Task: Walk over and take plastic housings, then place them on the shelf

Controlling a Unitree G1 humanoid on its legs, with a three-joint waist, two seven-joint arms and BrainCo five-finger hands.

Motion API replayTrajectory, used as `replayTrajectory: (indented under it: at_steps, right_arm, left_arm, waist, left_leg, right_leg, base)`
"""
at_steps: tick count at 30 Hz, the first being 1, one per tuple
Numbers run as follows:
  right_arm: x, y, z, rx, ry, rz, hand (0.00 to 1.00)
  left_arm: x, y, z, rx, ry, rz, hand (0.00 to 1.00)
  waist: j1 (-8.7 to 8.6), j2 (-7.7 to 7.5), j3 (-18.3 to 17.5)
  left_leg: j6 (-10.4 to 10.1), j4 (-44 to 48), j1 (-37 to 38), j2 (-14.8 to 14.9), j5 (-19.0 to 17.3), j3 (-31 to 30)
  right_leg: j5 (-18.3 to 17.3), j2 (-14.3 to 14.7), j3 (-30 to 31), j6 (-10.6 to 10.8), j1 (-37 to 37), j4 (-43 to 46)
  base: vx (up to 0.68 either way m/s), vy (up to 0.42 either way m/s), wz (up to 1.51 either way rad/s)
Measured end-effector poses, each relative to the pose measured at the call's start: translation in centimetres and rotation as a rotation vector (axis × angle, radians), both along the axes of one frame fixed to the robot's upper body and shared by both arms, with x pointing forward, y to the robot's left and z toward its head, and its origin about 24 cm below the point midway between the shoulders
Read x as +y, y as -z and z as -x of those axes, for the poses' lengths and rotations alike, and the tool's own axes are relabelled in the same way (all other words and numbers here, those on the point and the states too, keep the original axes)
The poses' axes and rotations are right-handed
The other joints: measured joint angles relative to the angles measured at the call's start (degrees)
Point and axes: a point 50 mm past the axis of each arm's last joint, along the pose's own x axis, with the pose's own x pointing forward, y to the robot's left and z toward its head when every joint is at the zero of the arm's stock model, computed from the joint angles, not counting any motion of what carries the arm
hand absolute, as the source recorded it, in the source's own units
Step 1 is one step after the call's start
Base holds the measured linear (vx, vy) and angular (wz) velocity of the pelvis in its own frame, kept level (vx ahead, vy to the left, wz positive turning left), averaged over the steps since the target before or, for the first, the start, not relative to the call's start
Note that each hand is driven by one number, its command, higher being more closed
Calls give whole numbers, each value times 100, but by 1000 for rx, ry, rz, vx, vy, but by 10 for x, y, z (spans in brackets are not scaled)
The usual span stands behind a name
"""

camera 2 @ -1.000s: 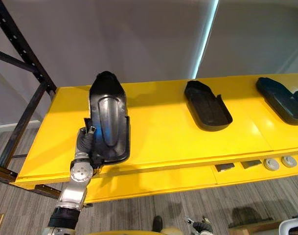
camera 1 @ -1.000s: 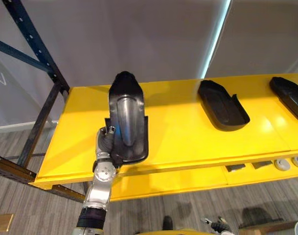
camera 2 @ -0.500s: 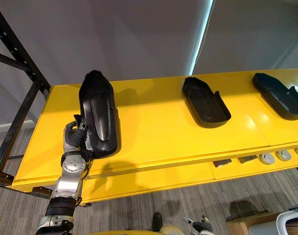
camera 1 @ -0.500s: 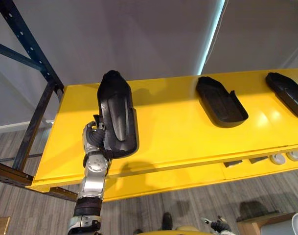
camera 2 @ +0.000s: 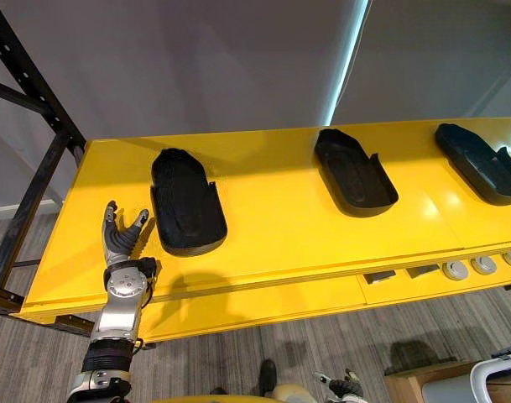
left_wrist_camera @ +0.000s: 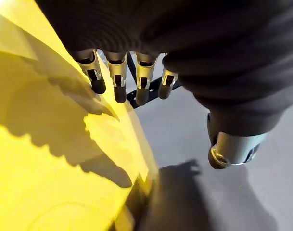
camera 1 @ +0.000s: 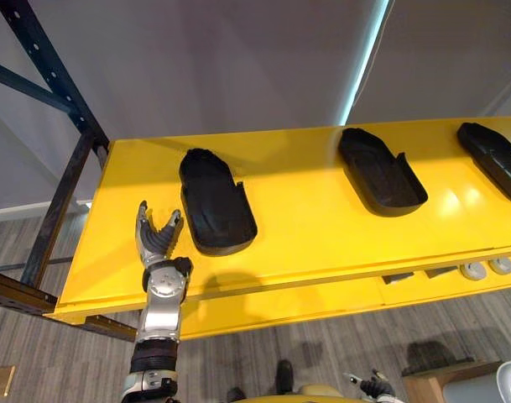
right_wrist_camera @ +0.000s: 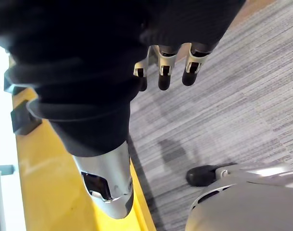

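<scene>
In the left eye view, the leftmost black plastic housing [camera 1: 215, 211] lies flat on the yellow metal shelf [camera 1: 314, 227], just beside the left hand [camera 1: 154, 238], whose fingers are spread and hold nothing. A second black housing [camera 1: 381, 172] lies well to its right. In the left wrist view, straight fingers [left_wrist_camera: 118, 82] hover over the shelf. In the right wrist view, the right hand [right_wrist_camera: 165, 72] hangs empty with relaxed fingers above grey floor [right_wrist_camera: 242, 106]
</scene>
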Motion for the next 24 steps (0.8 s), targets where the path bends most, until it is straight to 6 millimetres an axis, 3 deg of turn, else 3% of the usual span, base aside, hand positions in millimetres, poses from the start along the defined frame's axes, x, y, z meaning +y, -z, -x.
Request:
replayTrajectory:
  at_steps: [3, 8, 9, 12, 17, 24]
  right_arm:
    - [0, 0, 0, 1, 1, 0, 0]
    - [0, 3, 7, 24, 9, -8, 0]
    - [0, 3, 8, 30, 11, -8, 0]
    - [-2, 4, 10, 37, 15, -7, 0]
    - [-4, 4, 15, 49, 22, -6, 0]
    - [-6, 4, 19, 57, 20, 3, 0]
  left_arm:
    - [-6, -6, -1, -30, 16, -3, 0]
    - [-37, -50, 7, -257, 158, -56, 0]
    - [-45, -59, 15, -313, 201, -69, 100]
    - [-63, -67, 32, -373, 295, -90, 100]
    - [-88, -59, 52, -357, 461, -83, 100]
    - [-113, -47, 60, -297, 631, -71, 100]
  waist:
    - [4, -1, 1]
    - [20, -1, 2]
    - [20, -1, 2]
    - [25, 0, 3]
    - [59, 22, 16]
    - [174, 83, -5]
  left_leg:
    - [2, -2, 0, -2, 1, -27]
    - [45, 67, -61, -9, -16, -95]
    - [66, 105, -80, -8, -31, -99]
    - [94, 135, -90, -8, -52, -98]
    - [101, 254, -169, 22, -144, -101]
    - [116, 248, -168, 39, -134, -79]
  right_leg:
    - [0, -5, -30, 0, 7, 1]
    - [0, -37, -75, 1, 8, 9]
    - [0, -44, -76, 1, 8, 18]
    - [-1, -50, -75, 1, 13, 23]
    - [-17, -55, -76, 23, 3, 24]
    - [-31, -38, -77, 44, -10, 26]
  base:
    - [-1, 5, 5]
    - [0, 2, 7]
    - [0, 0, 0]
    - [0, 0, 0]
    - [-6, 1, 0]
    - [-4, 1, 0]
